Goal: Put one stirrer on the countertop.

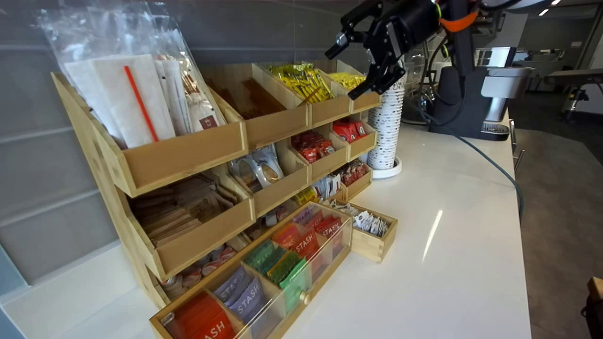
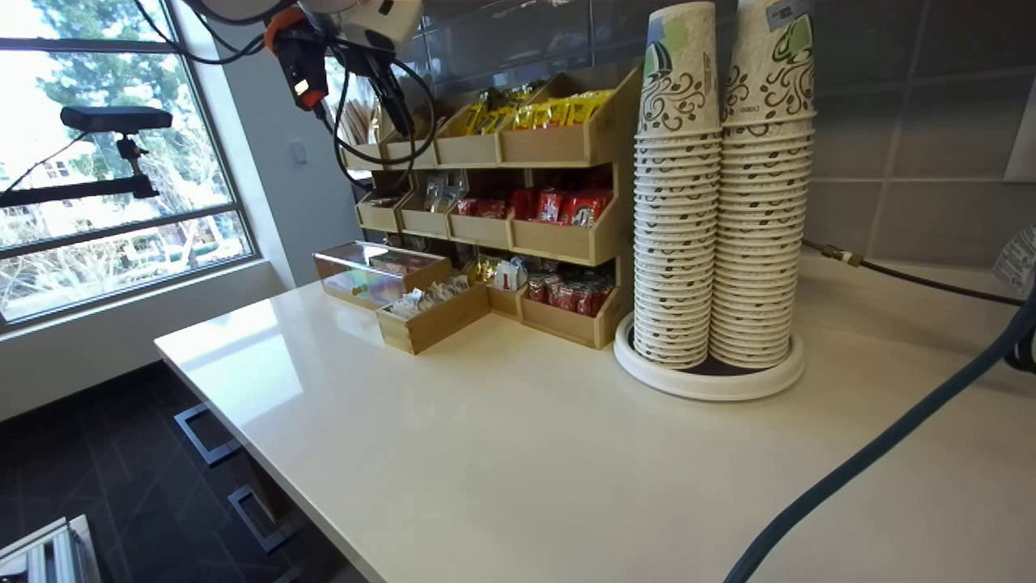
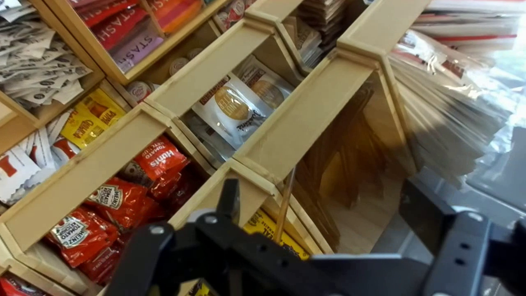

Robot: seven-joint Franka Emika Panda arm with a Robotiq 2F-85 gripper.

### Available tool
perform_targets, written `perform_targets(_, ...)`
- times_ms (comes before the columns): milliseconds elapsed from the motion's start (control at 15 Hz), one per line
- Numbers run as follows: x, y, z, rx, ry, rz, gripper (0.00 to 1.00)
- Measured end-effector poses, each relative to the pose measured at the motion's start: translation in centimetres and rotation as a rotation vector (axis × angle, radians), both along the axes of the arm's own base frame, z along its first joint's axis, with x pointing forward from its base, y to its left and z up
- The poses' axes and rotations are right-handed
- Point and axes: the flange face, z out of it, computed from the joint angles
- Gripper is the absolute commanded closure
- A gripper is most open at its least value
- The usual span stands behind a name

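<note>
The stirrer, a thin tan stick (image 3: 285, 205), leans across the divider between the yellow-packet bin and the brown-lined bin on the rack's top tier. It also shows in an exterior view (image 1: 310, 95), sticking up from the yellow packets. My gripper (image 3: 328, 205) is open with nothing between its fingers. In the wrist view the stirrer lies between the fingers, nearer the left finger and apart from it. In an exterior view my gripper (image 1: 345, 71) hangs above the top tier's yellow-packet bins. The glossy white countertop (image 1: 438, 282) extends in front of the rack, also in an exterior view (image 2: 486, 470).
The tiered wooden rack (image 1: 278, 126) stands against the tiled wall. A clear-lidded tea box (image 1: 330, 270) and a small wooden packet box (image 1: 370, 245) stand before it. Paper cup stacks (image 2: 676, 243) stand beside it. A hose (image 2: 874, 453) crosses the counter. A coffee machine (image 1: 471, 99) stands behind.
</note>
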Motion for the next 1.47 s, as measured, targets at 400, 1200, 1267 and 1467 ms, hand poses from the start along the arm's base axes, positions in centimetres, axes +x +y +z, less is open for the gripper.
perform_targets(400, 1.7, 0.2, -0.3, -0.021, -0.026, -0.042, 0.29)
perform_targets(1200, 3.8, -0.1, -1.1, -0.044, -0.048, -0.094, 0.69)
perform_targets(1267, 3.9, -0.1, -1.1, -0.046, -0.051, -0.098, 0.77)
perform_targets(1467, 4.3, -0.1, -1.2, -0.049, -0.055, -0.105, 0.98)
